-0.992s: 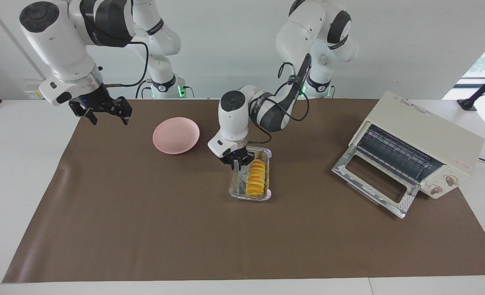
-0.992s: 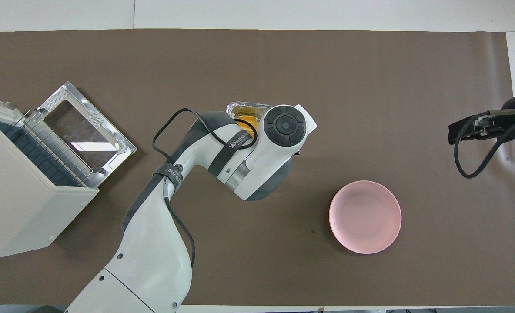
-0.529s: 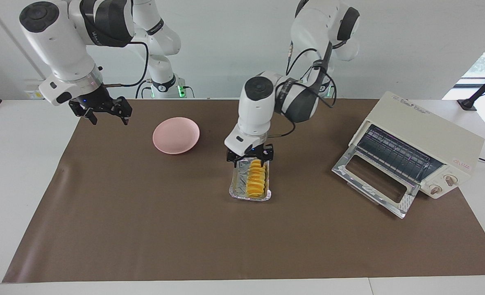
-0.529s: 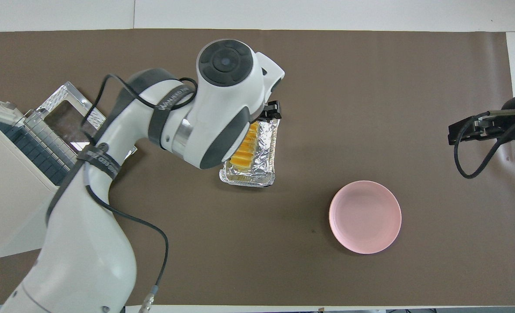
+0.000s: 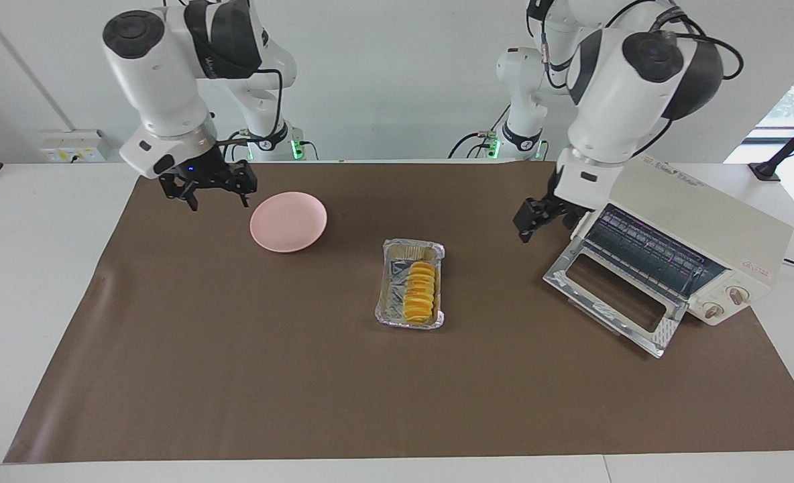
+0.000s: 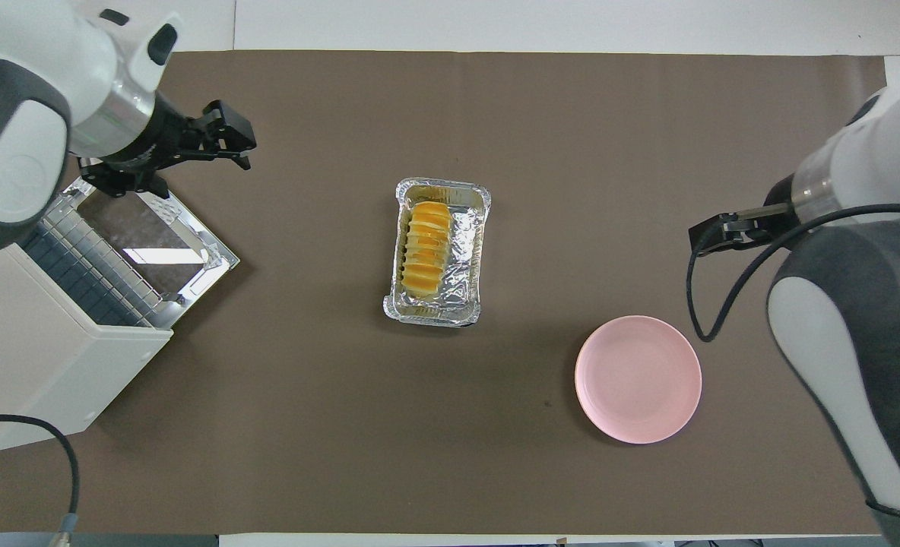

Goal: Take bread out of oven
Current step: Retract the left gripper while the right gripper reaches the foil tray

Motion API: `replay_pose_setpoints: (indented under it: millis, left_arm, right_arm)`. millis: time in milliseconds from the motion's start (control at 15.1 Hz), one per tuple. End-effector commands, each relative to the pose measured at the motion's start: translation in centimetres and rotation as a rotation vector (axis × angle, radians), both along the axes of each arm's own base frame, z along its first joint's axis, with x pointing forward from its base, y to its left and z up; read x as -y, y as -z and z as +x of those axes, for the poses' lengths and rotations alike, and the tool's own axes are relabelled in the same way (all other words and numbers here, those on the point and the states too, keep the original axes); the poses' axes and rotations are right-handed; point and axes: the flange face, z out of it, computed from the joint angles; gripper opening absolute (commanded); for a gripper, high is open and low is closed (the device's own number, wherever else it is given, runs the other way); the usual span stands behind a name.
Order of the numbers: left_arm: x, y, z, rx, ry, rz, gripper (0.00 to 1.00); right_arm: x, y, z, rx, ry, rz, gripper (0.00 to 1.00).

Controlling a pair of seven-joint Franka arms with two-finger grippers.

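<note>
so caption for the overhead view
Bread in foil tray mid-table, oven door open, both grippers empty.

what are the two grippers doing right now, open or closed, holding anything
Left gripper: open, empty, raised beside the cream-white toaster oven.
Right gripper: open, empty, raised beside the round pink plate.
</note>
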Motion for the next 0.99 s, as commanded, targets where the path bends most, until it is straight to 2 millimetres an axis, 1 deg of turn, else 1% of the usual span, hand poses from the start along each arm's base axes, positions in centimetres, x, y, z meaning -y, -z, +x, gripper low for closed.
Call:
replay_pose_setpoints:
  millis: [0, 66, 132, 198, 397, 463, 529, 595, 661, 728, 860, 926]
  left_arm:
    - [-7.9, -1.9, -2.0, -0.024, 0.047, 0.024, 1.0]
    - [-10.3, -2.4, -2.2, -0.031, 0.082, 0.021, 1.0]
    - [-11.3, -2.7, -2.5, -0.04, 0.113, 0.019, 1.0]
    - [-11.6, -2.9, -3.1, -0.064, 0.142, 0.017, 1.0]
    - [-12.0, -3.1, -4.3, -0.119, 0.166, 0.017, 1.0]
    - [-12.3, -3.3, -4.7, -0.135, 0.173, 0.015, 1.0]
    - [-12.3, -3.9, -5.8, -0.162, 0.202, 0.011, 1.0]
    - [-12.5, -3.8, -6.8, -0.195, 0.234, 0.007, 1.0]
    - [-12.9, -3.7, -8.6, -0.207, 0.25, 0.002, 1.0]
    - [-13.5, -3.8, -9.8, -0.204, 0.244, 0.002, 1.0]
    - [-13.6, -3.6, -8.7, -0.142, 0.285, 0.0, 1.0]
    - [-13.8, -3.7, -8.5, -0.129, 0.303, -0.001, 1.0]
  right_arm:
    - [-7.3, 4.6, 1.2, 0.024, 0.039, 0.046, 1.0]
    - [-10.0, 6.2, 1.3, 0.03, 0.049, 0.054, 1.0]
    - [-13.1, 7.8, 1.1, 0.029, 0.071, 0.059, 1.0]
    - [-15.0, 8.8, 1.0, 0.041, 0.098, 0.068, 1.0]
    - [-18.2, 12.3, 1.1, 0.037, 0.128, 0.079, 1.0]
    - [-20.2, 13.0, 0.7, 0.04, 0.14, 0.085, 1.0]
    - [-21.7, 13.9, 0.5, 0.043, 0.173, 0.091, 1.0]
    - [-22.5, 14.8, 0.6, 0.038, 0.198, 0.089, 1.0]
    - [-24.0, 16.7, 0.1, 0.028, 0.226, 0.084, 1.0]
    - [-24.0, 17.2, 0.1, 0.025, 0.26, 0.082, 1.0]
    - [-24.1, 18.5, 0.2, 0.026, 0.292, 0.085, 1.0]
    - [-24.1, 19.2, 0.1, 0.028, 0.306, 0.087, 1.0]
